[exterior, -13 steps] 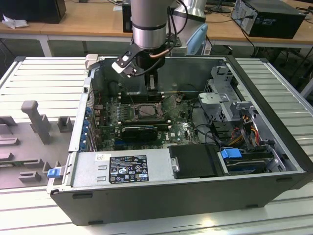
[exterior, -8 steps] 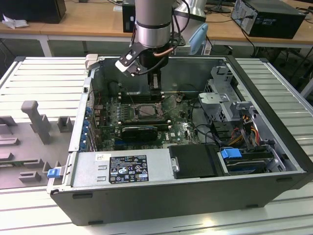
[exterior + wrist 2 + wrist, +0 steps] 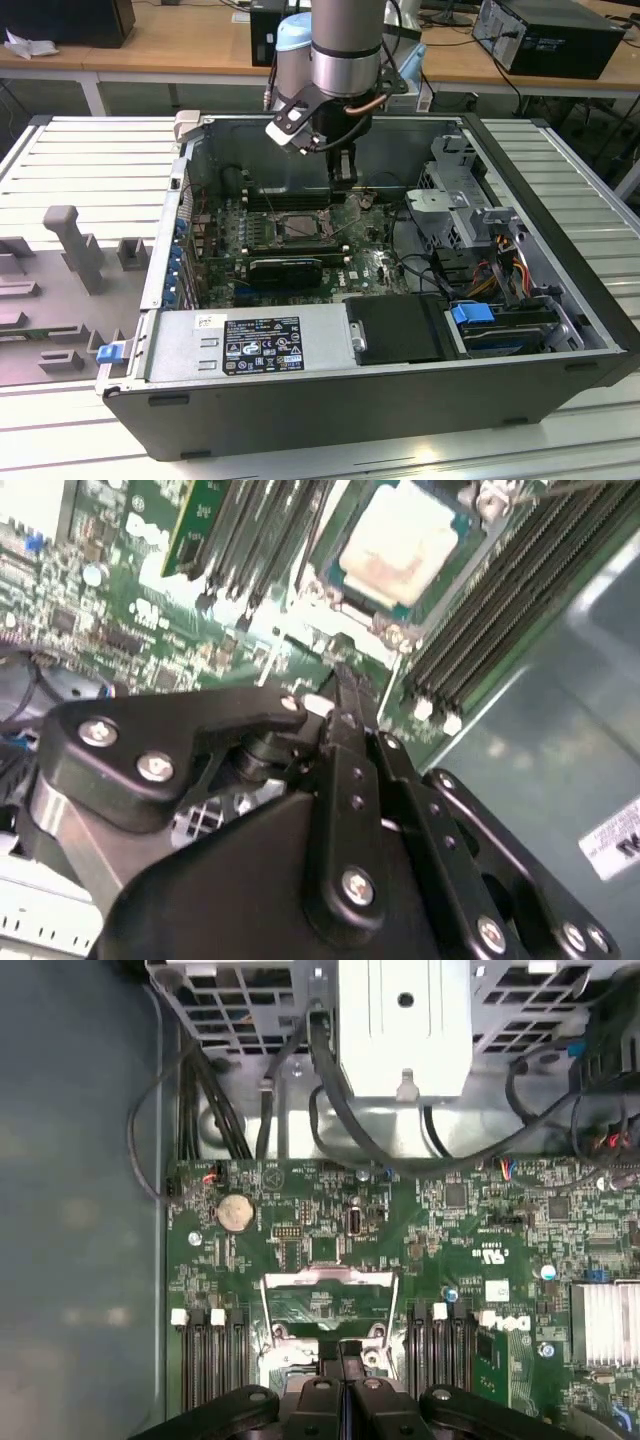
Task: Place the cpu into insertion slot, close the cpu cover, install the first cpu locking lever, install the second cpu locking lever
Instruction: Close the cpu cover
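The cpu (image 3: 398,540), a pale silvery-beige square, lies in the insertion slot (image 3: 447,568) on the green motherboard. In the exterior view the slot (image 3: 300,226) sits mid-board inside the open computer case. The cpu cover (image 3: 326,1280), a thin silvery frame with a large window, appears tilted up from the slot. My gripper (image 3: 338,676) hangs just above the board at the slot's edge, shut, with nothing between its black fingers. In the first wrist view its tips (image 3: 345,1352) are right beside the cover's frame. From outside, the gripper (image 3: 343,172) hangs behind the slot. I can make out a locking lever beside the slot.
Long black memory slots (image 3: 500,600) run beside the socket. A finned heatsink (image 3: 608,1320), a coin battery (image 3: 234,1212) and a card (image 3: 285,266) stand on the board. Black cables (image 3: 330,1100) and a metal drive cage (image 3: 455,190) lie on the exterior view's right.
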Controlling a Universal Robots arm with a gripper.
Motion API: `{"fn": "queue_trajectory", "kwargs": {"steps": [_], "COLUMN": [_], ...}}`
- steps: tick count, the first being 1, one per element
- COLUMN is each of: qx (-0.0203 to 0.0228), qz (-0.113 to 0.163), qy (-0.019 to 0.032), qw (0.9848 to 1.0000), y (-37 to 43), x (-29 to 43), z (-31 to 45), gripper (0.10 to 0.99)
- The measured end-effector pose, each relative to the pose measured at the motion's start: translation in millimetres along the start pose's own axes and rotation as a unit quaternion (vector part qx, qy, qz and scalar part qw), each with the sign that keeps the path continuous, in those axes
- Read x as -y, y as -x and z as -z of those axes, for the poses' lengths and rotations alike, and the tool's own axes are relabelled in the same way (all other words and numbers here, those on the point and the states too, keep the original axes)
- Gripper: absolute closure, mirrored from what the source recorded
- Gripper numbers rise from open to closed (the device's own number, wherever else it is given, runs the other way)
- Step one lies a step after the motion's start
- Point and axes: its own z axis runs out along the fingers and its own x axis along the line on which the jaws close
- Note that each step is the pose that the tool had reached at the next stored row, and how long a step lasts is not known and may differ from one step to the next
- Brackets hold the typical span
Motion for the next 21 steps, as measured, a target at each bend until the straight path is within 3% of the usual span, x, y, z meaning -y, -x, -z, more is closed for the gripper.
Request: {"fn": "queue_trajectory", "kwargs": {"steps": [2, 3, 8, 10, 12, 16, 21], "qx": [-0.0040, -0.0058, -0.0067, -0.0073, -0.0082, -0.0085, -0.0086], "qz": [0.000, 0.001, 0.006, 0.016, 0.036, 0.040, 0.040], "qy": [-0.0023, -0.0044, -0.0110, -0.0114, -0.0118, -0.0145, -0.0174], "qw": [1.0000, 1.0000, 0.9999, 0.9998, 0.9992, 0.9990, 0.9990], "y": [-0.1, -0.3, -0.7, -0.9, -0.9, -1.4, -1.5], "x": [-5.7, -11.9, -35.9, -41.9, -45.7, -55.1, -57.3], "z": [1.4, 1.1, -0.5, -1.7, -4.0, -13.0, -22.5], "gripper": [0.980, 0.980, 0.980, 0.980, 0.980, 0.980, 0.980]}}
